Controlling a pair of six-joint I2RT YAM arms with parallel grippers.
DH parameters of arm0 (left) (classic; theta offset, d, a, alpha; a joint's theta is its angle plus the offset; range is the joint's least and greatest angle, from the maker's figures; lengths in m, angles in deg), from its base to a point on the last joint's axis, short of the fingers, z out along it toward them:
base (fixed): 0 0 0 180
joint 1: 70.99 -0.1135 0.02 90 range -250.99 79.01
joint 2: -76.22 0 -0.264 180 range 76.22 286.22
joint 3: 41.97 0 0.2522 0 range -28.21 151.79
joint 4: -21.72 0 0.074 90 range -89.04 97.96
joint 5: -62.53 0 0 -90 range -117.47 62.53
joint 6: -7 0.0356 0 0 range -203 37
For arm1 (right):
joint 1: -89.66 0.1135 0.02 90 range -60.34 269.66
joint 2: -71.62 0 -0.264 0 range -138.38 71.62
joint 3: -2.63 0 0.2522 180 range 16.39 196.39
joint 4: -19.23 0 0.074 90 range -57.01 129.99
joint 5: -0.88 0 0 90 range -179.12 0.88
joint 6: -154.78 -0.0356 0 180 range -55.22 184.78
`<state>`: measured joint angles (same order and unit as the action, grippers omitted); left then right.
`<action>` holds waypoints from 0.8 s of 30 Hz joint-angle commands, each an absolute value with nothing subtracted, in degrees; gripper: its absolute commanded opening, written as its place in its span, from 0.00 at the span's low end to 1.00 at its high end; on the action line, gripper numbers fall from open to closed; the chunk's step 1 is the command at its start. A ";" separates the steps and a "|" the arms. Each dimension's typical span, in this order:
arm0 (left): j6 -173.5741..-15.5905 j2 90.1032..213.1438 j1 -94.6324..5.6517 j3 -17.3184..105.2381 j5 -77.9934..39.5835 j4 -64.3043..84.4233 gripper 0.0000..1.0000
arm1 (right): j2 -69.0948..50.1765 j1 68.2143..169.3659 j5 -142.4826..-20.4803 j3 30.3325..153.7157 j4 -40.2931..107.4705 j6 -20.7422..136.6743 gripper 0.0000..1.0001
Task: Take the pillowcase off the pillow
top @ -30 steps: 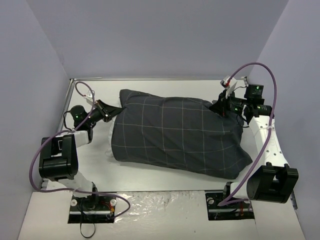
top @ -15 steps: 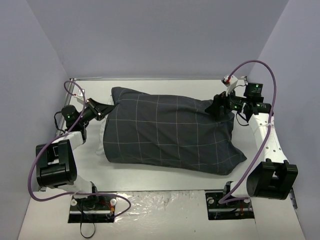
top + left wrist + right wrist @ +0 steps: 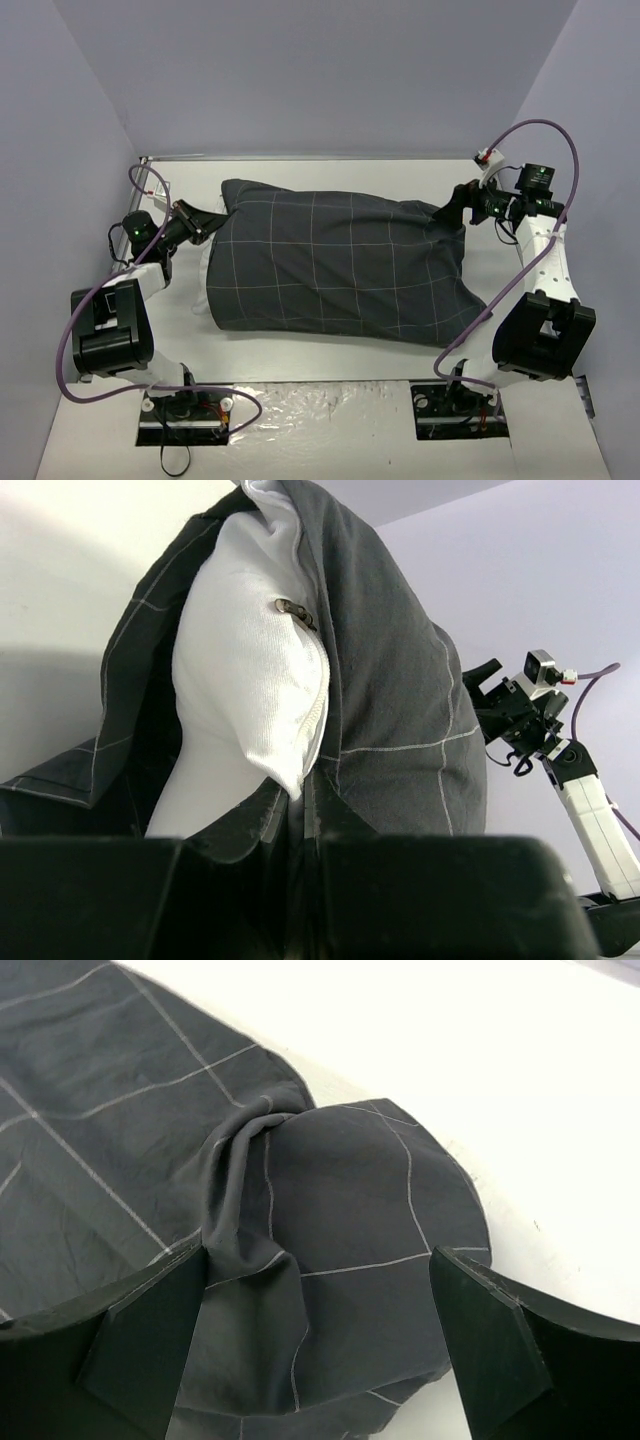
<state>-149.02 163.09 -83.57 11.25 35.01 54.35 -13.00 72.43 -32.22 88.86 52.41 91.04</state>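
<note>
The left gripper (image 3: 207, 222) is clamped on the bared end of the pillow (image 3: 240, 680), directly ahead of its fingers. A bunched corner of the pillowcase (image 3: 340, 260) is at the right gripper's open jaws, the rest stretching away ahead of it.

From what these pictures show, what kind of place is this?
Probably a robot test cell, not a bedroom: plain lilac walls box in a white table, the left arm and right arm are bolted at its near edge, and a pillow lies there in its pillowcase.
</note>
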 commanded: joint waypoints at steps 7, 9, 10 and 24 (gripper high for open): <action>-147.60 160.33 -84.26 13.10 36.25 57.44 0.02 | -12.58 73.75 -26.71 88.55 59.62 104.42 0.84; -147.51 160.33 -84.35 13.10 36.17 57.26 0.02 | -10.56 73.67 -28.12 89.69 60.24 105.03 0.86; -147.43 160.33 -84.35 13.10 36.17 57.18 0.02 | -9.86 73.58 -28.56 90.13 60.41 105.03 0.87; -147.78 159.98 -84.44 13.10 36.25 57.26 0.02 | -8.97 77.18 -39.46 85.56 64.63 114.70 0.82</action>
